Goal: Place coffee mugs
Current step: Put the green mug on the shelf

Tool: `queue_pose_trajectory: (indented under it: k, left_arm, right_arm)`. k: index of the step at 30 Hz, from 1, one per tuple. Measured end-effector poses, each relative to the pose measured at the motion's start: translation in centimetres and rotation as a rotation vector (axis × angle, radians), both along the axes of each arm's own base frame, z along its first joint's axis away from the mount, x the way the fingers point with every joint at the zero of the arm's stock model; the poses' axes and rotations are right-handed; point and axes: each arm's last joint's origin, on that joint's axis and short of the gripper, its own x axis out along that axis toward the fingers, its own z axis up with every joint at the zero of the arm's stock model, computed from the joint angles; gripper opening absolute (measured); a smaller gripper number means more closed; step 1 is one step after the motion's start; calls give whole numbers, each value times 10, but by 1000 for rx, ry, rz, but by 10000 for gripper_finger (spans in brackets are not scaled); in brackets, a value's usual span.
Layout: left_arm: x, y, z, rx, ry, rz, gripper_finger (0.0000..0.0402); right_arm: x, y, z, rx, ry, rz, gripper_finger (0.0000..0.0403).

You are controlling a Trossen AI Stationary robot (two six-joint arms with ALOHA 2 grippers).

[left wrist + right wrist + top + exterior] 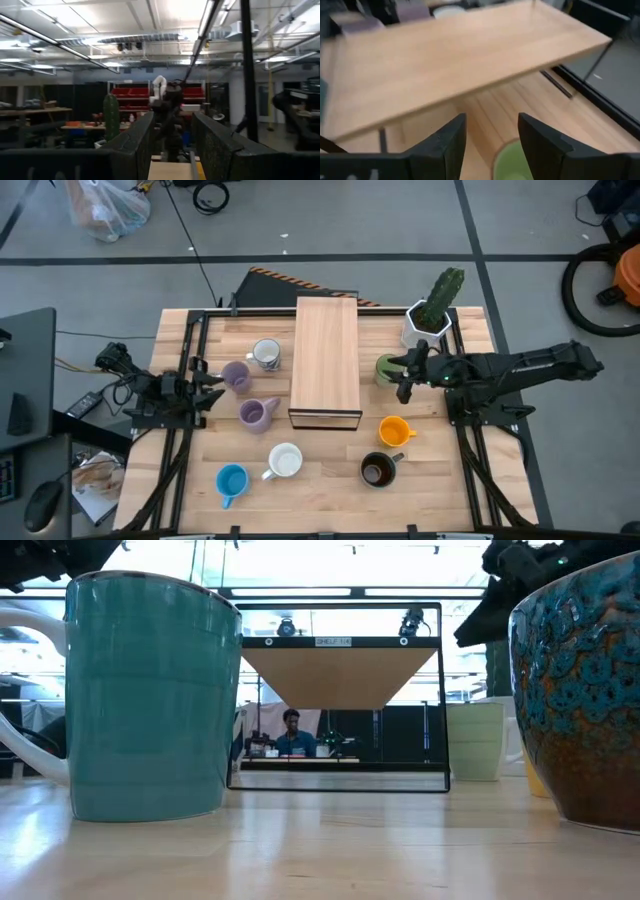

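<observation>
The right pincer (405,373) hovers directly over the green mug (386,369), which stands upright on the counter (320,480) between the wooden shelf (326,360) and the white cactus pot (425,330). In the right wrist view the two fingers (445,142) stand apart and hold nothing; the mug's rim (512,159) lies just ahead of and below the gap, toward 9 o'clock in the high view. Judgement: a short advance and descent would bracket it. The left pincer (212,395) waits at the counter's 9 o'clock edge, part open and empty, close to a lilac mug (236,375).
</observation>
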Motion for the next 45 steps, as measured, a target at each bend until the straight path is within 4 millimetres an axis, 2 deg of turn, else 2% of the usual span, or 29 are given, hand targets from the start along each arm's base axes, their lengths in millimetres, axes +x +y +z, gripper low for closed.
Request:
queue_pose_trajectory:
  k: [11, 19, 26, 36, 45]
  left_arm:
    - [0, 2, 0, -36, 18, 62, 140]
    - [0, 2, 0, 12, 27, 81, 140]
    - [0, 2, 0, 26, 28, 88, 140]
    - [0, 2, -1, 18, 36, 80, 140]
    - [0, 2, -2, 9, 38, 74, 140]
  right_arm:
    - [2, -4, 26, 160, 395, -107, 215]
    - [-7, -13, 6, 283, 731, -222, 252]
    - [3, -23, 0, 279, 752, -156, 269]
    - [8, -42, -2, 335, 719, -132, 249]
    - [6, -47, -29, 374, 728, -127, 246]
